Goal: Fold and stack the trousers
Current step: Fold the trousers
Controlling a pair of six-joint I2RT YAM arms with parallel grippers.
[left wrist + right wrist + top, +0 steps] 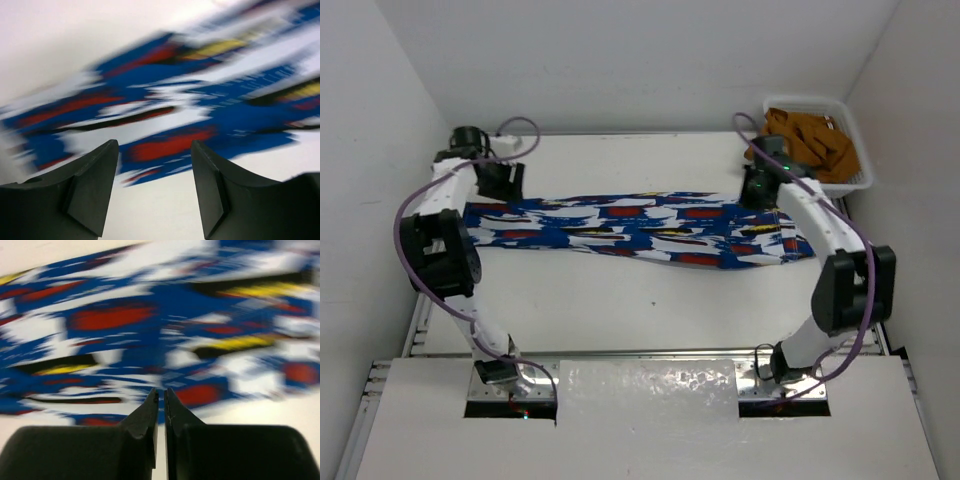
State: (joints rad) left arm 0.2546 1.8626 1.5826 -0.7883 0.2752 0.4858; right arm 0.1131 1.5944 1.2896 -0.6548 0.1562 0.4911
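Trousers (630,228): stretched flat across the white table (620,310).
Left gripper (154,146): jaws apart, empty.
Right gripper (161,391): jaws pressed together at the cloth's edge; hold on it unclear.

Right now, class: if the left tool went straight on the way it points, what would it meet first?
Probably the trousers: the open left tool points at their near edge, a red patch framed between its fingers. Blur leaves depth unclear; it might touch bare table first.

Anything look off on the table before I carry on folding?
Nothing serious: the trousers lie stretched across the table, only their near edge ripples mid-length. The brown garment sits crumpled inside its basket.
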